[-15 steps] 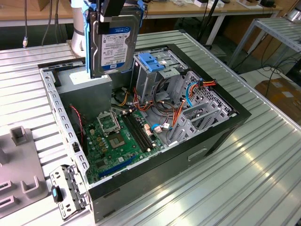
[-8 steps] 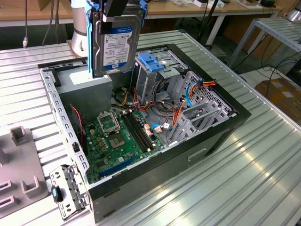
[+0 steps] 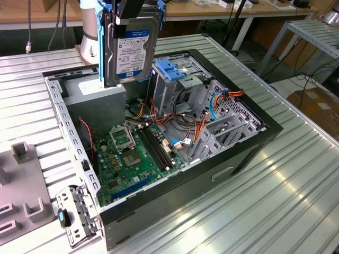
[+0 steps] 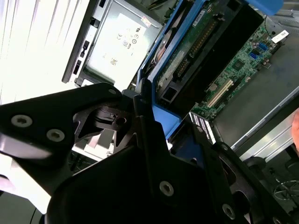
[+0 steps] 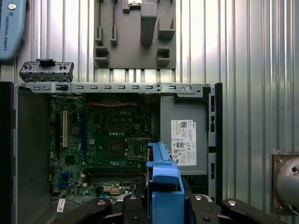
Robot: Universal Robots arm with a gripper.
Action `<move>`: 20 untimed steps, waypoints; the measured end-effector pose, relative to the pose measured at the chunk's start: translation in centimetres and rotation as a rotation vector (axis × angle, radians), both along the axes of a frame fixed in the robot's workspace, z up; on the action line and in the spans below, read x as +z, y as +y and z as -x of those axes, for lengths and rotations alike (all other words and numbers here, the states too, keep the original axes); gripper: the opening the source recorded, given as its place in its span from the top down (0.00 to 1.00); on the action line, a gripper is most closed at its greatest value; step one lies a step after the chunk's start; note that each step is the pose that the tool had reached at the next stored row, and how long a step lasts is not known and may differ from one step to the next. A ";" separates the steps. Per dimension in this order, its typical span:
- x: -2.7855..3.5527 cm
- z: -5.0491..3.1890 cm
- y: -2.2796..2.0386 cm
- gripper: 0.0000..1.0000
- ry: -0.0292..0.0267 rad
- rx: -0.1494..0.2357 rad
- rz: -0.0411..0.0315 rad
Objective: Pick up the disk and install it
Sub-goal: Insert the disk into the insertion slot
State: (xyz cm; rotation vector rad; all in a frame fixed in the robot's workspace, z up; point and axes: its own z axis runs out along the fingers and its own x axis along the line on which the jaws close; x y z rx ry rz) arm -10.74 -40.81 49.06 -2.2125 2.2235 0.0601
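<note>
The disk (image 3: 130,47) hangs upright in the air above the back corner of the open computer case (image 3: 254,143), its white-and-blue label facing the exterior camera. My gripper (image 3: 128,18) is shut on its top edge, between the blue carrier rails. In the second wrist view the disk (image 4: 196,42) shows its green circuit-board side, with a blue rail (image 4: 161,119) running between my black fingers (image 4: 145,135). The first wrist view shows the disk's blue rail (image 5: 162,179) edge-on over the motherboard (image 5: 112,140).
Below the disk lies the grey power supply (image 3: 95,92) with a white label (image 5: 183,142). The metal drive cage with a blue latch (image 3: 170,71) stands at the case's far side, beside orange and blue cables (image 3: 212,106). A grey fixture plate (image 3: 21,185) and a loose slot bracket (image 3: 74,211) lie on the ribbed table.
</note>
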 end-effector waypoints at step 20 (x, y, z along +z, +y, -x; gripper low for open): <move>0.00 -0.01 -2.09 0.63 0.0000 0.000 -0.0001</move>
